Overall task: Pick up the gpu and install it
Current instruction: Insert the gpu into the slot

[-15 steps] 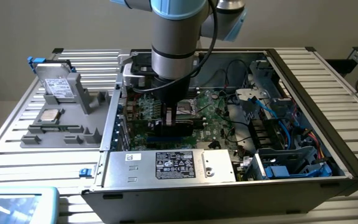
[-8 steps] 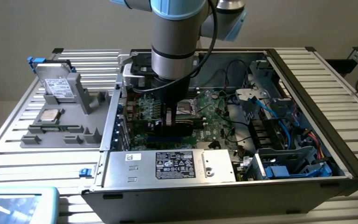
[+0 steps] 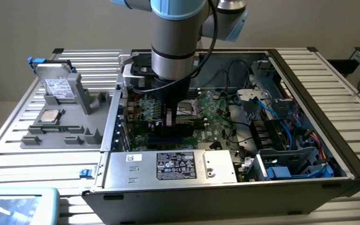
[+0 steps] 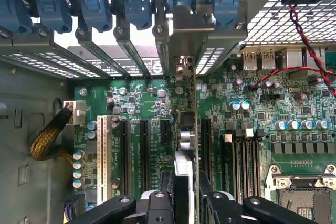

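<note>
Above the green motherboard [image 4: 152, 103], the claw [image 4: 186, 187] pinches the thin, flat gpu [image 4: 188, 121] edge-on — silvery metal bracket [image 4: 184, 40] upright.

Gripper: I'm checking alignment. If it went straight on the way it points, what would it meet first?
Probably the motherboard: the gripper points down at it, and the gpu it holds edge-on would touch the slot row first. Depth is unclear.

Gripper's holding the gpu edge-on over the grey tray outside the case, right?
Not over the tray. The gripper holds the gpu edge-on inside the case, over the expansion slots of the motherboard; the wrist view shows it.
</note>
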Controlling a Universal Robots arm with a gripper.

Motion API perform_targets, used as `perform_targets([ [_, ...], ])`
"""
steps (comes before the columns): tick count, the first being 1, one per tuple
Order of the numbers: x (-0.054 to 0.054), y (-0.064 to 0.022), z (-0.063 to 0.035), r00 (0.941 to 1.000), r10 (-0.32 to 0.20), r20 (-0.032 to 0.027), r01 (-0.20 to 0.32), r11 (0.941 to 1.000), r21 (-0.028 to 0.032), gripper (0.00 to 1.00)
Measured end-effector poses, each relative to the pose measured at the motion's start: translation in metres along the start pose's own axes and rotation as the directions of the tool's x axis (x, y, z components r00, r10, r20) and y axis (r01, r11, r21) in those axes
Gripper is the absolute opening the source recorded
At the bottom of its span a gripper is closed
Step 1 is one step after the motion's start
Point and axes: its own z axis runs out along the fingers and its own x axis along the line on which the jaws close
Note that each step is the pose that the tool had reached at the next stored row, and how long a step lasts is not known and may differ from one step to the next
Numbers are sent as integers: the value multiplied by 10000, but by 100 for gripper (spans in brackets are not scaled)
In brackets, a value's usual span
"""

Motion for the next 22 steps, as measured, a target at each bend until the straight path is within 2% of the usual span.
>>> perform_targets([
  [22,1,9,20,10000,-18,-1,18,10000,66,29],
])
